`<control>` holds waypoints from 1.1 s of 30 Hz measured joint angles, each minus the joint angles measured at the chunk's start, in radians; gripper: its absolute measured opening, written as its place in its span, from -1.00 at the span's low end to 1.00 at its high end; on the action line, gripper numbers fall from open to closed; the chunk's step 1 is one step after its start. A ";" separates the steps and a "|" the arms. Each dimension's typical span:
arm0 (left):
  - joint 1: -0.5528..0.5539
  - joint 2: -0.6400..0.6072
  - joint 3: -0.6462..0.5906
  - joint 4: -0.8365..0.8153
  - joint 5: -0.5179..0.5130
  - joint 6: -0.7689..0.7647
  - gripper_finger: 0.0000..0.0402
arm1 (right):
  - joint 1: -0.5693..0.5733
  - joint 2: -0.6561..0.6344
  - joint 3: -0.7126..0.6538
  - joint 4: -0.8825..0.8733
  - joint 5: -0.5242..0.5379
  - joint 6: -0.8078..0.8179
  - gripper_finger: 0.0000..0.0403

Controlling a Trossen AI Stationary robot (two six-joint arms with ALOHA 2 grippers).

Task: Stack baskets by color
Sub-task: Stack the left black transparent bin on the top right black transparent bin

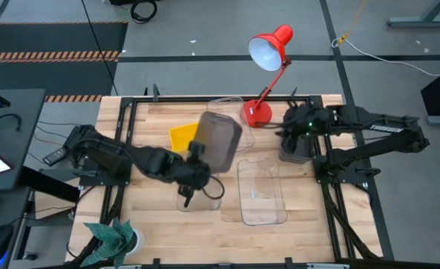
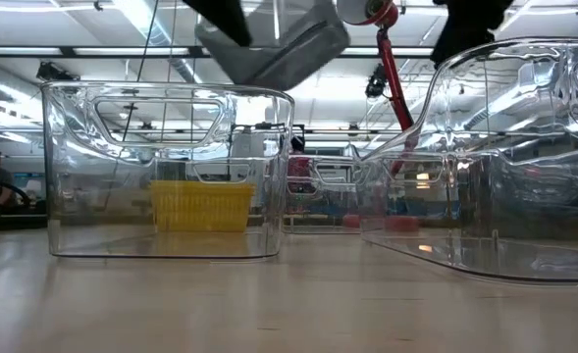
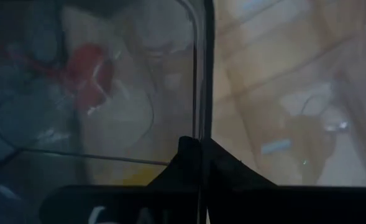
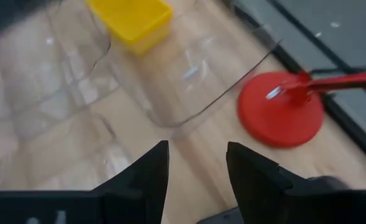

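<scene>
My left end effector point(image 1: 196, 153) holds the grey basket point(image 1: 218, 140) up off the surface point(image 1: 152, 217), tilted, above the middle of the surface between the yellow basket point(image 1: 182, 137) and the lamp base point(image 1: 255, 113). From above, the grey basket shows as a smoky rectangle partly covering the yellow one's corner. From table height it point(image 2: 274, 44) hangs near the top edge, slanted, well above the others. My left wrist view shows what neither does: my two fingers point(image 3: 198, 158) pinched shut on the basket's thin wall point(image 3: 202, 68), with the lamp base a red blur through the smoky plastic.

The yellow basket point(image 2: 201, 204) sits on the surface; at table height I see it through a clear basket point(image 2: 166, 167) that stands nearer the camera. From above, that clear basket point(image 1: 202, 196) is faint, just under my left arm. A second clear basket point(image 1: 261, 190) lies right of centre on the surface, large and close in the low view point(image 2: 495, 157). A third clear one point(image 1: 227, 104) lies at the far side beside the lamp base; my right wrist view shows its curved rim point(image 4: 189, 81) near the yellow basket point(image 4: 133, 22) and the red lamp base point(image 4: 281, 109).

My right end effector point(image 4: 196, 165) hangs at the right far side, fingers apart, holding nothing. The overhead view shows the lamp head point(image 1: 268, 48) beyond the surface's far edge.
</scene>
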 joint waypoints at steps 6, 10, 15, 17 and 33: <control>0.070 0.027 0.001 0.079 0.073 0.100 -0.97 | -0.056 0.096 0.158 -0.063 0.019 -0.048 -0.19; 0.096 0.083 0.001 0.072 0.086 0.116 -0.97 | -0.079 0.185 0.271 -0.092 0.022 -0.097 -0.19; 0.114 0.175 0.056 -0.014 0.092 0.116 -0.97 | -0.086 0.307 0.375 -0.094 0.022 -0.167 -0.19; 0.110 0.216 0.109 -0.064 0.074 0.116 -0.97 | -0.086 0.352 0.417 -0.091 0.022 -0.189 -0.19; 0.106 0.415 0.430 -0.258 0.053 0.090 -0.97 | -0.086 0.581 0.578 -0.094 -0.021 -0.339 -0.19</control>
